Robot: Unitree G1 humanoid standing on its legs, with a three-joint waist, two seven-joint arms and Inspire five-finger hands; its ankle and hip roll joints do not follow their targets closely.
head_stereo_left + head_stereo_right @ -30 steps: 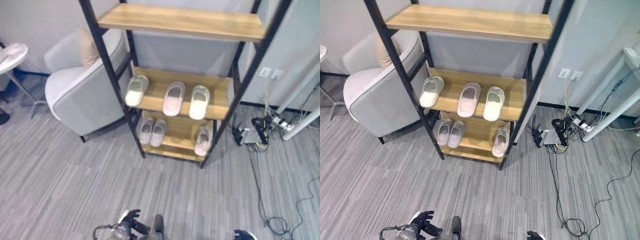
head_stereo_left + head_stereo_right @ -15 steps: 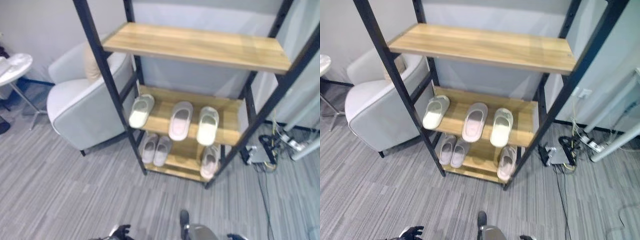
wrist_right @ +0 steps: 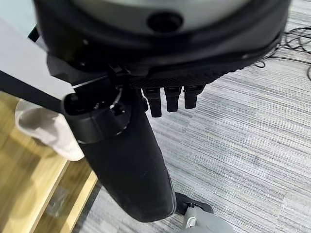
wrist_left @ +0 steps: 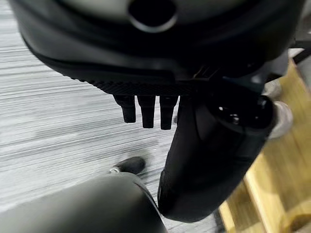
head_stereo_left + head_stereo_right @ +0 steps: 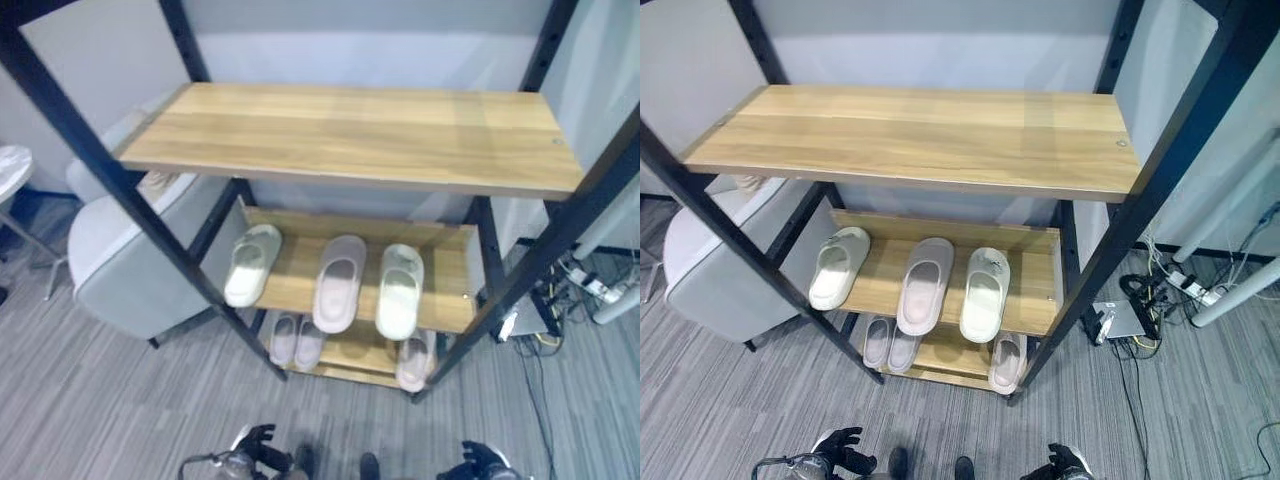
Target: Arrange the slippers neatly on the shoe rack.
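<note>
Shoe rack: a black-framed shoe rack [image 5: 90,165] with three wooden shelves; the top shelf [image 5: 350,135] carries nothing.
Middle shelf: three slippers in a row, toes pointing in: a pale green slipper [image 5: 250,265] at the left end, angled a little, a pink slipper [image 5: 340,282] in the middle, and a second pale green slipper [image 5: 400,290] just beside it on the right.
Bottom shelf: three more slippers: a pink pair [image 5: 296,340] side by side and touching on the left, and a single pink slipper [image 5: 412,362] near the right post (partly hidden by the shelf above).
Slipper count: six in all, two pale green and four pink.
Left robot hand: the left robot hand [image 5: 255,455] hangs low over the grey floor [image 5: 90,420], fingers straight and relaxed, holding nothing.
Right robot hand: the right robot hand [image 5: 1065,462] is also low, fingers straight, empty.
Surroundings: one grey armchair [image 5: 120,270] stands left of the rack; cables [image 5: 1145,300] lie on the floor to its right.
</note>
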